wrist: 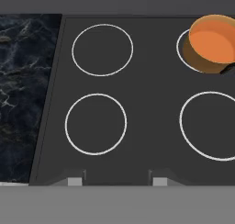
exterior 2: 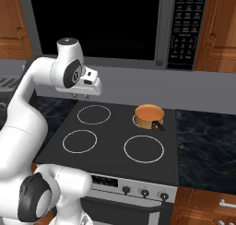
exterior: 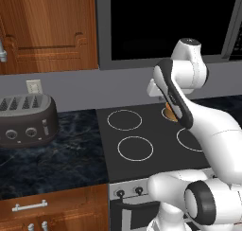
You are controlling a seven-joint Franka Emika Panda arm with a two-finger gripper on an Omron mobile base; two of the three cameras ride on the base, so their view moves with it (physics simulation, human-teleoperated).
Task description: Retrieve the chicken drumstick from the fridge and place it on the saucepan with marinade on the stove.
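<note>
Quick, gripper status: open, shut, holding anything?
Gripper: open, holding nothing, hovering above the stove; no drumstick between the fingertips.

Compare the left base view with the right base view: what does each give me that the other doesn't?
Left base view alone: a toaster on the dark counter left of the stove, and a wall outlet above it. Right base view alone: the whole saucepan on the back right burner, with orange marinade in it, and the microwave's keypad. Both: the stove and the arm; the gripper hangs above the front left burner.
</note>
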